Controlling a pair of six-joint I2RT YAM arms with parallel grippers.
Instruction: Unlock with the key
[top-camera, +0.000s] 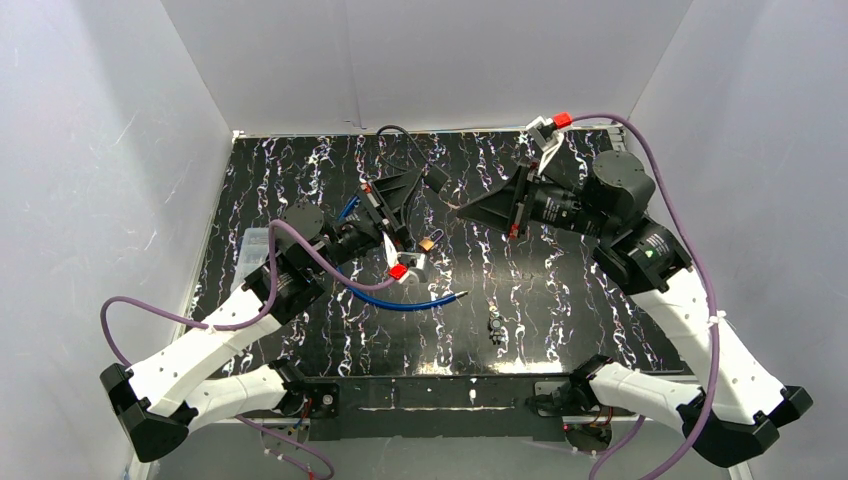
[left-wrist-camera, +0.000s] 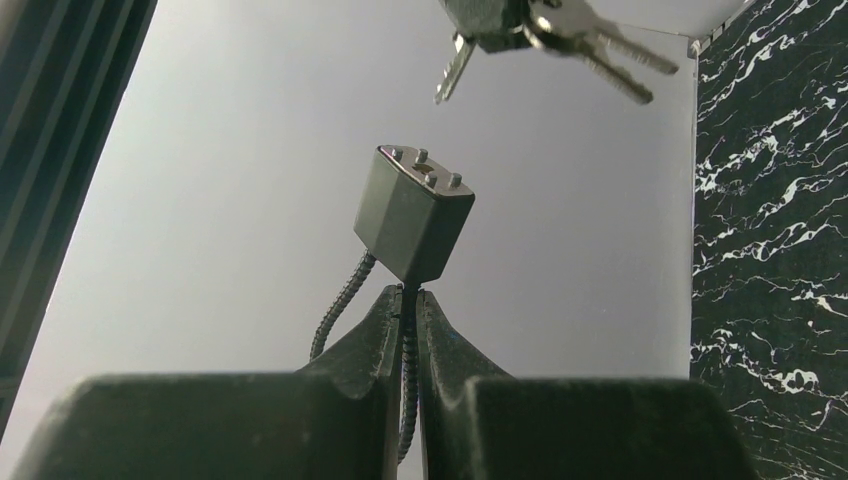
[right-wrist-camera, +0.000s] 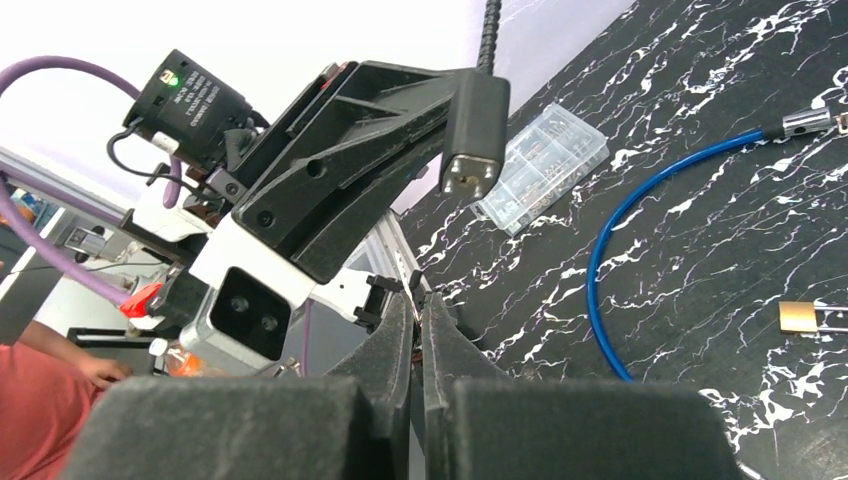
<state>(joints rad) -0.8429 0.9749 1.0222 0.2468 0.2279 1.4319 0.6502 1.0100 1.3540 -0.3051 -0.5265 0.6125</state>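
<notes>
Steel keys (left-wrist-camera: 452, 72), likely light and rigid, best pinched by the bow, hung near the lock body (left-wrist-camera: 415, 215) in the closed right gripper (right-wrist-camera: 415, 300) while the left gripper (left-wrist-camera: 410, 300) clamped its braided cable (left-wrist-camera: 344, 295) just below.

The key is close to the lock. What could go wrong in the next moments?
1. The left fingers pinch only the thin cable, not the lock body, so the lock body may swivel when the key pushes in.
2. The spare keys hang beside that key and may strike the lock body first.
</notes>
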